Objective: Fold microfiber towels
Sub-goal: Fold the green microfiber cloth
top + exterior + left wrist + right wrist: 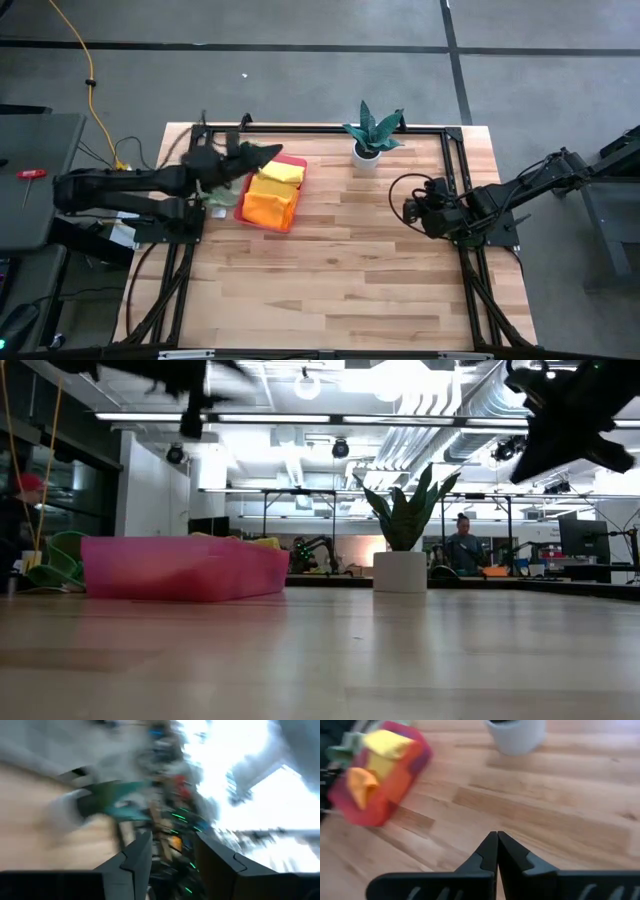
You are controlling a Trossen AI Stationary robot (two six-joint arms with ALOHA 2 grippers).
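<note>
A pink tray (288, 163) stands at the table's far left and holds a yellow towel (277, 173) and an orange towel (270, 207). Both also show in the right wrist view as the yellow towel (384, 743) and the orange towel (361, 781). A pale green towel (216, 196) lies on the table against the tray's left side. My left gripper (172, 865) is open and empty, raised above the tray's far left corner (262, 155) and pointing level toward the right. My right gripper (497, 851) is shut, hanging above the table's right part (410, 210).
A potted plant in a white pot (368, 150) stands at the far edge near the middle. Bare wood stretches across the middle and near part of the table (330, 290). Black frame rails run along the table's left, right and far edges.
</note>
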